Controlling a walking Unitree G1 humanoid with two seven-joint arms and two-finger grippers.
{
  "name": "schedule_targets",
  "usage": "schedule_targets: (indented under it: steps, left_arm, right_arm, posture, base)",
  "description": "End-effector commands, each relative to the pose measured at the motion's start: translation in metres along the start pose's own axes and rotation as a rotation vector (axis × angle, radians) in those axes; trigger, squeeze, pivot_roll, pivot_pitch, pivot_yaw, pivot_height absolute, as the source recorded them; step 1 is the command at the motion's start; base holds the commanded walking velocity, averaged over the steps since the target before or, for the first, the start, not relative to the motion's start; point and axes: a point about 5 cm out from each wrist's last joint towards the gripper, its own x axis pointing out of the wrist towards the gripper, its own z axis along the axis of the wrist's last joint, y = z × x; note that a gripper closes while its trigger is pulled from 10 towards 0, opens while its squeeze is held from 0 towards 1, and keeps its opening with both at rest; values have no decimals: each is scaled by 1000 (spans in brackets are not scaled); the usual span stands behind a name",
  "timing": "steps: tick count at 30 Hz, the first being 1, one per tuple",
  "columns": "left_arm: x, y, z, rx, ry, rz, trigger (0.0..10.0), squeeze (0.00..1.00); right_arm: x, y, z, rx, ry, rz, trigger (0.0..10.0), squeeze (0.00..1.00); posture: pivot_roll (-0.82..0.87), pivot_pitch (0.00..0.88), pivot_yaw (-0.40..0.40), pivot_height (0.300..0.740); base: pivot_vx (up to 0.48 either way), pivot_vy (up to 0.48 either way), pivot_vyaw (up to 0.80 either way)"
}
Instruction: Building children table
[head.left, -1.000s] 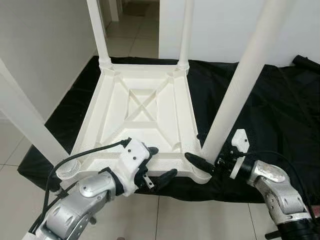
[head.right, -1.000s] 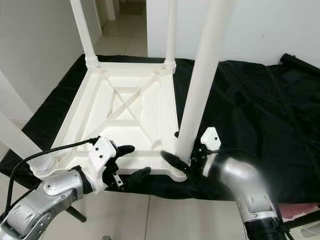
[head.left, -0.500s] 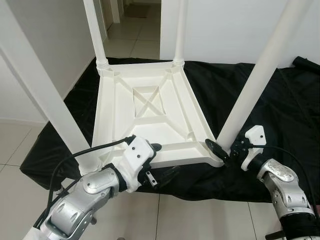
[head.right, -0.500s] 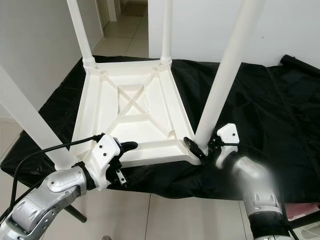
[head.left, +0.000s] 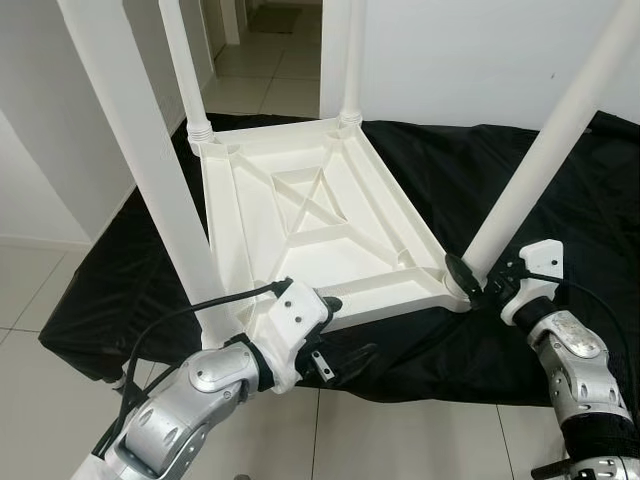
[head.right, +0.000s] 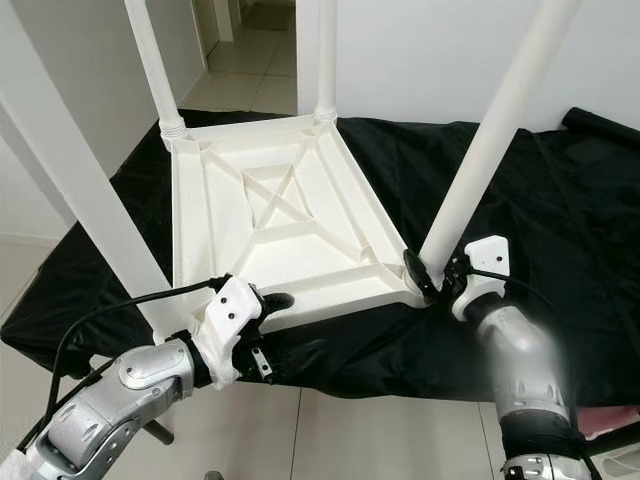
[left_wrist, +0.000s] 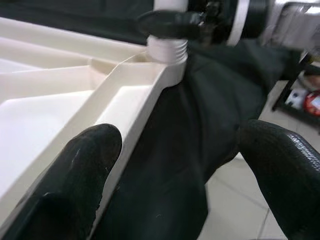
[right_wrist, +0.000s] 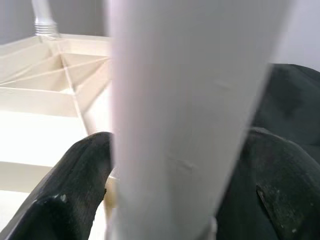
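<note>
Right gripper (head.left: 478, 283) clasped base of near-right leg (head.left: 545, 145), fingers either side of post where it screwed into corner socket of upturned white table (head.left: 310, 215). Table lay top-down on black cloth (head.left: 440, 170); leg's long axis rose up and away from gripper, leaning outward. Left gripper (head.left: 335, 330) stood spread at table's near rim, one finger on edge (left_wrist: 90, 150), other out over cloth.

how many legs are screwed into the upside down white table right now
4. Two far white plastic legs stand at the back corners. One near leg rises at the robot's left. The right tool straddles the base of the fourth leg.
</note>
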Motion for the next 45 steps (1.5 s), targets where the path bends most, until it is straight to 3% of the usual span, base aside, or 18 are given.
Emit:
schedule_targets:
  steps: [1,7,8,9,10,11,12,15,23,24,27,32,35,38,39,45]
  left_arm:
    - [1,0,-6,-23,33,-14,10000,0]
    - [13,4,-2,-27,2,33,10000,0]
    - [18,7,-1,-22,-6,62,10000,0]
    - [18,7,-1,-22,-6,62,10000,0]
    - [23,10,0,-13,-6,90,10000,0]
    - [26,12,0,-3,-2,110,10000,0]
    - [30,14,2,13,1,138,10000,0]
    - [30,14,2,13,1,138,10000,0]
    - [36,18,3,-10,-5,189,10000,0]
    - [36,19,3,12,-10,209,10000,0]
    - [34,21,0,36,-12,232,10000,0]
    - [33,22,-1,60,-24,246,10000,0]
    - [30,25,-13,62,14,261,10000,0]
    - [30,25,-15,65,20,264,10000,0]
    - [30,26,-16,64,24,269,10000,0]
    - [27,33,-24,-1,52,250,10000,0]
  right_arm:
    - [2,5,0,-9,0,26,10000,0]
    - [12,12,1,-22,1,89,10000,0]
    - [16,13,2,-23,0,110,4588,0]
    - [16,13,2,-23,0,110,4588,0]
    - [19,14,1,-24,3,122,3255,0]
    - [22,15,0,-29,8,128,2588,0]
    - [23,17,-1,-30,14,130,0,0]
    - [23,17,-1,-30,14,130,0,0]
    - [23,36,-19,16,59,149,0,0]
    - [23,40,-21,37,65,133,10000,0]
    - [22,52,-26,87,87,69,10000,0]
    - [21,55,-30,88,117,-11,10000,0]
    - [18,67,-31,113,139,-187,10000,0]
    - [17,69,-31,122,142,-219,10000,0]
    - [15,75,-32,168,149,-274,10000,0]
    - [7,100,-38,165,245,-545,10000,0]
  posture:
    - [-44,49,36,740]
    - [-61,45,45,740]
    - [-60,45,45,740]
    - [-60,45,45,740]
    - [-57,47,47,740]
    - [-55,47,45,740]
    - [-51,50,40,740]
    - [-51,50,40,740]
    - [-37,29,21,740]
    - [-32,25,14,740]
    - [-30,14,7,740]
    - [-30,14,7,740]
    - [-38,0,11,740]
    - [-38,0,11,740]
    - [-41,0,16,740]
    - [-46,0,25,740]
  base:
    - [0,0,0]
    - [0,0,0]
    - [0,0,0]
    - [0,0,0]
    - [0,0,0]
    - [0,0,0]
    - [0,0,0]
    - [0,0,0]
    - [0,0,0]
    - [0,0,0]
    - [0,0,0]
    - [0,0,0]
    - [0,0,0]
    - [0,0,0]
    - [0,0,0]
    - [0,0,0]
